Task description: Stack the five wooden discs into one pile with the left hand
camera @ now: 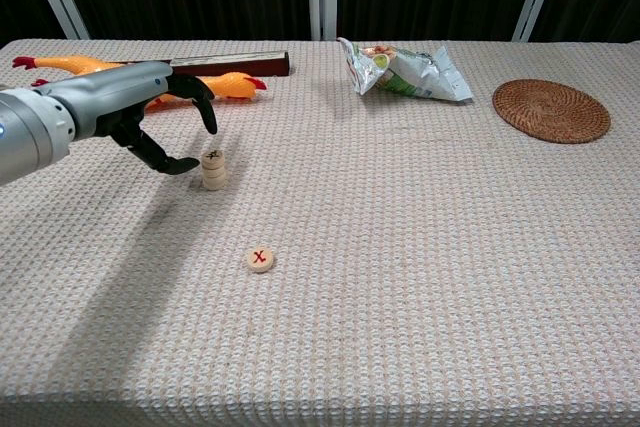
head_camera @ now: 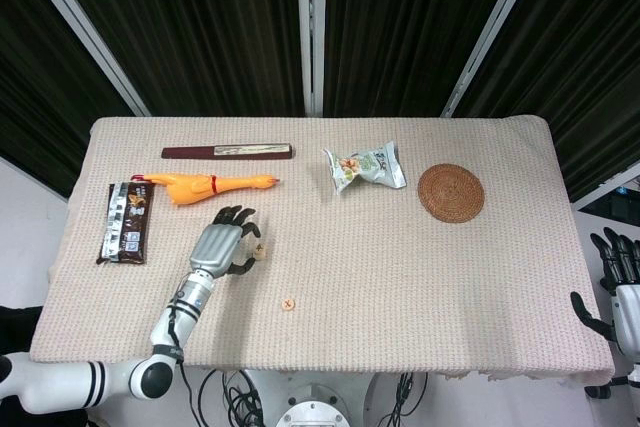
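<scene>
Wooden discs are seen as a small pile [camera: 213, 169] beside the rubber chicken [camera: 100, 72], and one single disc [camera: 260, 259] lies apart, nearer to the table edge. The left hand [camera: 150, 112] is held just beside the pile, fingers spread, holding nothing. The right hand [head_camera: 617, 282] is seen at the table's side, fingers apart.

In the chest view the left arm [camera: 40, 127] runs off the frame's nine o'clock edge, and the left hand [camera: 150, 112] covers the middle of the rubber chicken [camera: 235, 84]. The right hand [head_camera: 615, 282] shows only at the head view's four o'clock edge, cut off there. The small pile [camera: 213, 169] holds three discs.
</scene>
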